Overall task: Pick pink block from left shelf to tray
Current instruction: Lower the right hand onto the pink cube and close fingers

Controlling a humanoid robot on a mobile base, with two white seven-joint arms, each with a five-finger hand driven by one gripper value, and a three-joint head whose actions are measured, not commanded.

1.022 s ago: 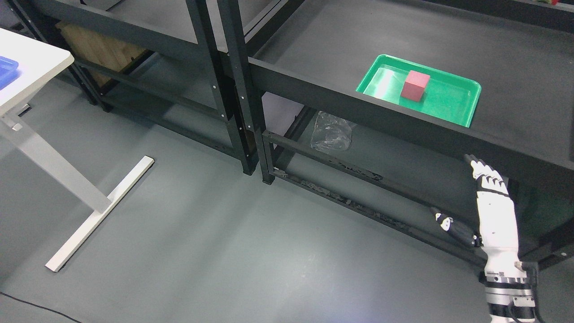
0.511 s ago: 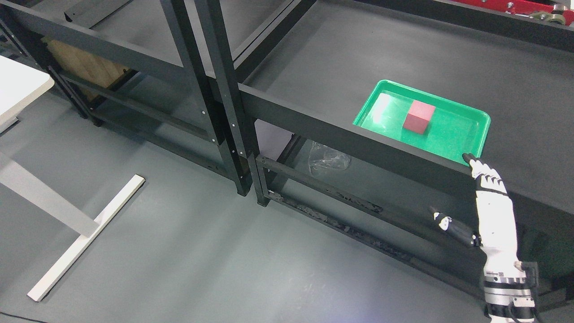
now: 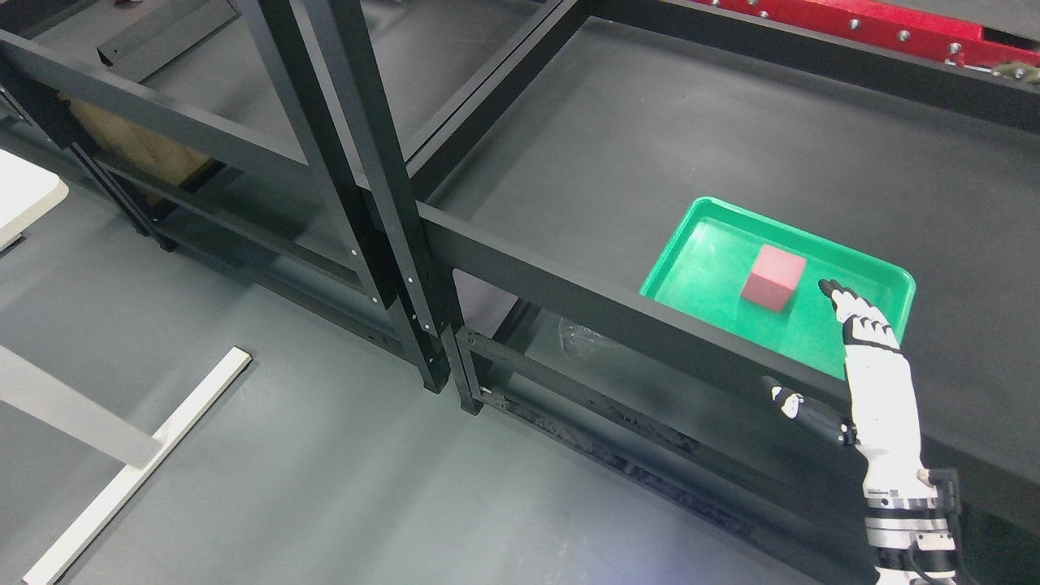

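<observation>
Dark metal shelving (image 3: 520,260) fills the scene above a grey floor (image 3: 325,487), and a broad black shelf surface carries the things on the right side. From the lower right corner the right robot hand (image 3: 873,382) rises on a white and black forearm, its fingers (image 3: 853,313) stretched out straight and held close together, the thumb (image 3: 800,410) sticking out to the side; it grips nothing. Its fingertips show in front of the near right part of a green tray (image 3: 699,268), though whether they touch the tray cannot be told from this angle. Just to the left of those fingertips, a pink block (image 3: 773,279) sits flat inside the tray, near its middle, apart from the robot hand. The tray rests on the shelf surface right behind the front rail. Below the rail, on a lower level, a bit of crumpled clear plastic (image 3: 581,337) shows. Far back along the top right runs a red beam (image 3: 853,24). At the left edge stand a white corner of a counter (image 3: 24,195) and its pale leg (image 3: 130,471) on the floor, with a wooden box (image 3: 130,142) behind the left shelf frame.
</observation>
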